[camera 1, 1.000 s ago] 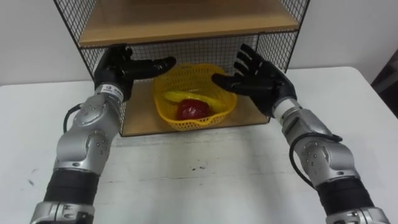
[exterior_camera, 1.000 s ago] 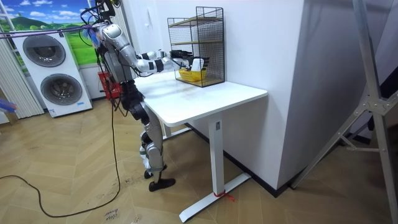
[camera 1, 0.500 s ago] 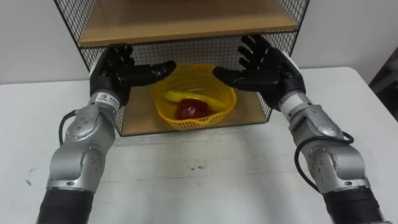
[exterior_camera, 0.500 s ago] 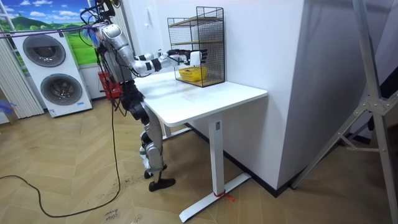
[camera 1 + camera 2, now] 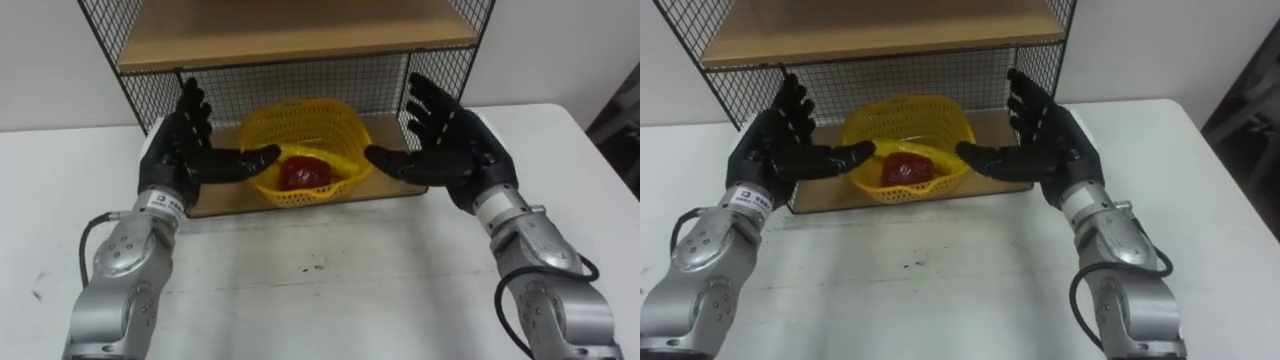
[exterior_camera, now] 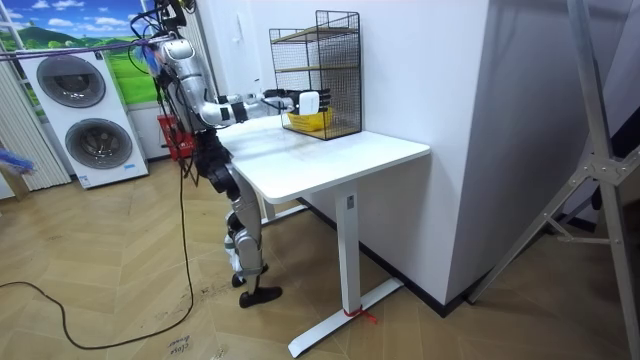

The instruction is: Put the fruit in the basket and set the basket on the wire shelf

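Flanking basket [image 5: 303, 112]: left hand [image 5: 180, 152], right hand [image 5: 452, 152]

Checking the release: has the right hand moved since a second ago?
Yes. The right hand has drawn back from the wire shelf toward the robot, its fingers open.

Bright, even light; the white table [image 5: 330, 300] glows pale, soft shadow inside the wire shelf [image 5: 290, 35]

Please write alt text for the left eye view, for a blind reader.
A basket with a red fruit and a banana sits on the lower level of the wire shelf. The open left hand and right hand flank it.
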Available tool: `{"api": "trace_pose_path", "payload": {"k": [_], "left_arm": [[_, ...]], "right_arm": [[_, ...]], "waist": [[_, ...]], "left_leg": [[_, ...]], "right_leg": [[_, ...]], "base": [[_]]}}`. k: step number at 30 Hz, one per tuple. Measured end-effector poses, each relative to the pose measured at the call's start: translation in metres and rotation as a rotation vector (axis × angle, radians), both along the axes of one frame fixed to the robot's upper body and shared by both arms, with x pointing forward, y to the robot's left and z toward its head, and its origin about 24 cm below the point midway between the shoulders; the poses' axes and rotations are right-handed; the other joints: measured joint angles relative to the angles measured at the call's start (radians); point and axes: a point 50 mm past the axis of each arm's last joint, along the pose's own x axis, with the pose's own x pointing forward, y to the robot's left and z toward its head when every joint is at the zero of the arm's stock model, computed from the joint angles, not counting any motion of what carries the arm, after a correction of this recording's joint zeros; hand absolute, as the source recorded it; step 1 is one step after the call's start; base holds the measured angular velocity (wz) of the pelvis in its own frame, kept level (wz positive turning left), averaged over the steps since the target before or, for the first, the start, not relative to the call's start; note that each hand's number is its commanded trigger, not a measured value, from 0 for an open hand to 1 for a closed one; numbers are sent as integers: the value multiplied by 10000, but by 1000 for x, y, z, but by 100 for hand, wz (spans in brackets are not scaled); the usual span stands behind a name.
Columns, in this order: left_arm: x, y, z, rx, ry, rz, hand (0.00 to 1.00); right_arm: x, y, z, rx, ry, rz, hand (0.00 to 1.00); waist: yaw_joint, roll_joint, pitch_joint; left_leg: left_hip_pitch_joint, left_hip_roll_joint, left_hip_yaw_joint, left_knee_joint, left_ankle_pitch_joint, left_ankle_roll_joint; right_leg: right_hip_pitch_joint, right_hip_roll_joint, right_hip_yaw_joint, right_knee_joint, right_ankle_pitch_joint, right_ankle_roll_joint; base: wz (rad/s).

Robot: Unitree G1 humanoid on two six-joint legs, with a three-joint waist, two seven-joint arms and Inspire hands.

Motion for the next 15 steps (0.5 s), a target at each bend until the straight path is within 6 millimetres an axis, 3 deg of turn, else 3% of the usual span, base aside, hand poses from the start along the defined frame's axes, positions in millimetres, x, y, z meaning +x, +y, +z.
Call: {"api": "trace_pose_path", "payload": {"k": [6,8,10,15], "left_arm": [[-6,2,3,23,-181,-179,0],[-13,4,11,23,-665,-286,0],[-19,4,15,108,-899,-422,0],[-36,8,5,197,-575,-807,0]], "right_arm": [[-9,-2,-1,-28,-42,61,0],[-11,-7,1,-20,-190,52,0],[-14,-10,3,-296,-280,-16,0],[-31,-18,-2,-403,-106,-22,0]], "waist": [[2,5,-9],[-8,25,-94],[-21,25,-94],[13,65,-136]], "left_leg": [[-57,6,15,-5,-4,-1],[-193,5,12,3,7,16],[-210,4,14,1,24,43],[-173,13,3,20,-7,-1]], "right_leg": [[-62,9,18,-5,7,-5],[-166,8,27,1,15,-5],[-182,9,20,4,15,-6],[-154,1,-20,6,-2,-6]], "base": [[0],[0],[0],[1]]}}
